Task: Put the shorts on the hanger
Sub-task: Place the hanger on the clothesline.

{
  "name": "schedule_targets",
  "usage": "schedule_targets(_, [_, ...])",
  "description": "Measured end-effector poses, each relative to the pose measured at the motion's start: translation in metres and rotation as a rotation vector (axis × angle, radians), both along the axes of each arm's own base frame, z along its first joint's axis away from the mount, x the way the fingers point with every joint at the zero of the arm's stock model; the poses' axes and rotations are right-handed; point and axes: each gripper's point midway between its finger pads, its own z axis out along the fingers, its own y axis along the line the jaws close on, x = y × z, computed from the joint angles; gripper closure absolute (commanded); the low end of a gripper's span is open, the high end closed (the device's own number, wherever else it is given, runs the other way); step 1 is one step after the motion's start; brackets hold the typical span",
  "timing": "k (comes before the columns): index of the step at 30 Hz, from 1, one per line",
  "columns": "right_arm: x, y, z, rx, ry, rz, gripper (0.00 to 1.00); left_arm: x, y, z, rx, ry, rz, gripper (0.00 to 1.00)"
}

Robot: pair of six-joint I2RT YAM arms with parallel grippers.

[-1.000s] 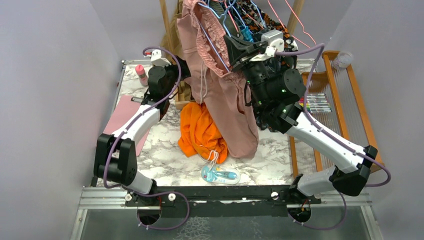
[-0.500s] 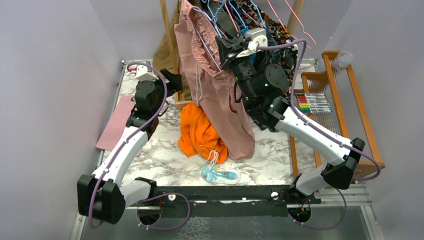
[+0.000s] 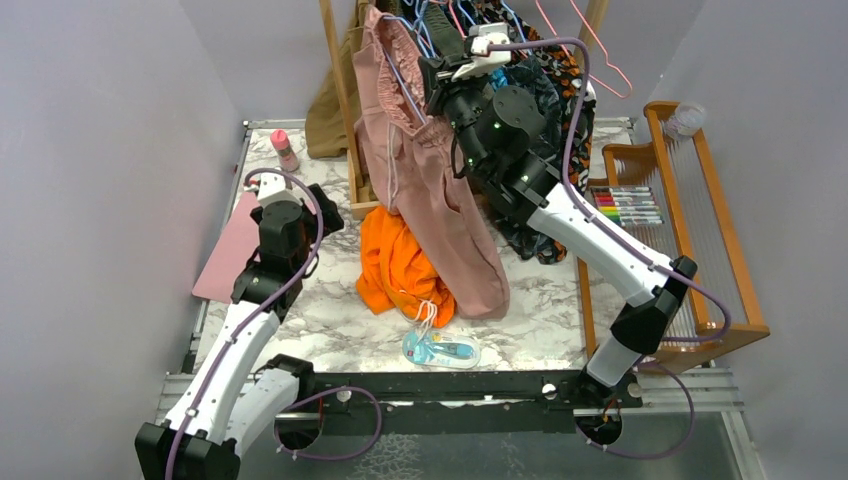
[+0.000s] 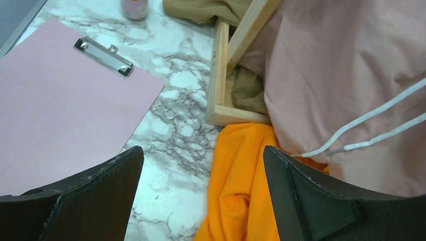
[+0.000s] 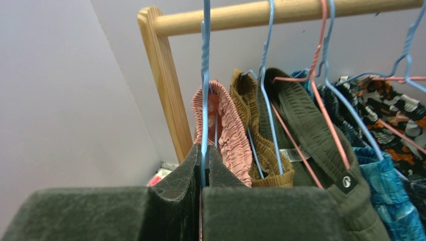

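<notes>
**Clamping the hanger below its neck, shorts hanging full length beside the post**

Pinching the wire below the twisted neck of the hanger (image 5: 205, 75) between the closed pads of the right gripper (image 5: 202, 159), with the blue wire running straight up in front of the wooden rail (image 5: 281, 12). Cannot tell whether hooked over that rail: cut off by the top edge of the wrist view.

Carrying the shorts (image 3: 440, 210) on that hanger, with the gathered waistband uppermost, bunched against the wire just beyond the gripper. Hanging with the long axis close to vertical: waistband at rail height, legs pointing down, hem reaching the tabletop (image 3: 330, 310) and lying against the orange shorts (image 3: 395, 265). Trailing the white drawstring (image 4: 371, 125) down the front of the pink cloth.

Hemmed in on one side by the upright post (image 5: 168, 85), just beside the waistband. Crowded on the other side by a brown ribbed garment (image 5: 251, 130), a second blue hanger (image 5: 266, 60), a pink hanger (image 5: 321, 75) and darker patterned clothes, all packed close along the rail.

Holding the left gripper (image 4: 202, 155) spread wide with nothing between its jaws, well above the tabletop and apart from the cloth. Looking down on bare marble between the pink clipboard (image 4: 55, 100) and the orange shorts, with the rack's wooden foot (image 4: 221, 75) ahead. Bordered near the right edge of the tabletop by a row of markers (image 3: 630, 207) and a wooden frame (image 3: 700, 200).
</notes>
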Motion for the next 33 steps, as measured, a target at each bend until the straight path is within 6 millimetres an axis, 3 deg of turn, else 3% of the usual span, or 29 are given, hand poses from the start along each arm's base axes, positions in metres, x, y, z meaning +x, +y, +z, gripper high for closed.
schedule_targets(11, [0.027, 0.02, -0.032, -0.022, 0.096, 0.022, 0.99, -0.026, 0.009, -0.049, 0.068, 0.101, 0.002, 0.08])
schedule_targets(15, [0.042, 0.019, -0.034, -0.014, 0.097, 0.011, 0.99, -0.028, 0.008, -0.048, 0.076, 0.098, -0.002, 0.08])
schedule_targets(22, [0.073, 0.019, -0.012, 0.022, 0.056, 0.005, 0.99, -0.029, 0.008, -0.043, 0.076, 0.078, -0.003, 0.08])
schedule_targets(33, [0.097, 0.031, -0.031, 0.028, 0.063, 0.033, 0.99, -0.03, 0.005, -0.044, 0.083, 0.081, -0.008, 0.08])
